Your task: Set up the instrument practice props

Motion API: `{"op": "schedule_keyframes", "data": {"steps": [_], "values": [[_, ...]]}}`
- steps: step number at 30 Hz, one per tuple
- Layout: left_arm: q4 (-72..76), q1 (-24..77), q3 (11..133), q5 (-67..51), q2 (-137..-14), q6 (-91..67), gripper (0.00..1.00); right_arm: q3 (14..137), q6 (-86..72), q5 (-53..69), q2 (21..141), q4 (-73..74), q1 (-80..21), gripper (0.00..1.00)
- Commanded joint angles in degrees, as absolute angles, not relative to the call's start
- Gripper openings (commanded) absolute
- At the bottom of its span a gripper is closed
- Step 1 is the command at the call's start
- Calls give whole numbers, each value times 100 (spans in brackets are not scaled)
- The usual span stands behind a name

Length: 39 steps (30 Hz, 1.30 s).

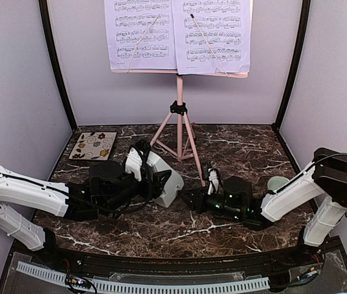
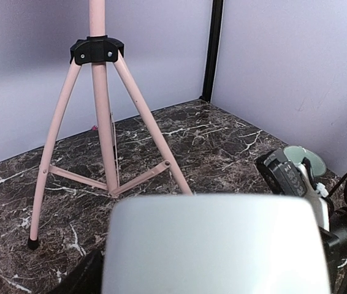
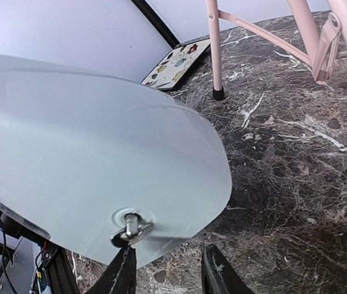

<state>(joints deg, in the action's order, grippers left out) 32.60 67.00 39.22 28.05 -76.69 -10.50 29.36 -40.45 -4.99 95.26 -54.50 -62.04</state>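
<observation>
Under the music stand (image 1: 179, 116): dark marbled table (image 1: 241, 153), lavender walls (image 1: 14, 92), black corner posts (image 1: 57, 67). Stand sits back-centre w/ 2 sheet-music pages (image 1: 143, 37) on its desk. Metronome (image 1: 163, 179) is held tipped in the air just front-left of stand's legs. Left hand (image 1: 138, 159) seems clamped on its sides, fingers fairly wide. Right hand (image 3: 167, 260) is front-right of stand, at metronome's base. Its fingers are partway spread, w/ the gap empty. Winder key (image 3: 130, 228) sits just off one tip; contact unclear. Tile (image 1: 92, 146) is left of stand, bowl (image 1: 278, 182) right.

light: bright, even | shadows: soft | focus: metronome (image 2: 216, 245) blurred (left wrist, too close)
</observation>
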Motion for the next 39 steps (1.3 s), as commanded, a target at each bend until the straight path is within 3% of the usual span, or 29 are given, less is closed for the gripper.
{"op": "schedule_keyframes", "data": {"steps": [1, 9, 17, 21, 26, 33, 39], "values": [[4049, 6734, 3981, 2924, -7326, -893, 30, 3112, -3785, -667, 9394, -5831, -6426, 36], [4093, 6754, 3963, 2964, -7325, -815, 28, 3217, -3512, -1277, 9227, -5481, -6688, 44], [4194, 6820, 3975, 2930, -7339, -738, 26, 3586, -3560, -2029, 9296, -4655, -6713, 28], [4203, 6828, 3966, 2917, -7326, -709, 25, 3534, -3551, -2120, 9218, -4625, -6707, 11], [4352, 6828, 3895, 2922, -7295, -661, 23, 3411, -3555, -1796, 9205, -4962, -6707, 1], [4651, 6821, 3745, 2743, -7209, -411, 21, 3313, -4000, -1536, 9168, -5134, -6593, 0], [5195, 6829, 3448, 1999, -7083, 178, 19, 2810, -5275, -896, 8840, -6167, -5967, 0]]}}
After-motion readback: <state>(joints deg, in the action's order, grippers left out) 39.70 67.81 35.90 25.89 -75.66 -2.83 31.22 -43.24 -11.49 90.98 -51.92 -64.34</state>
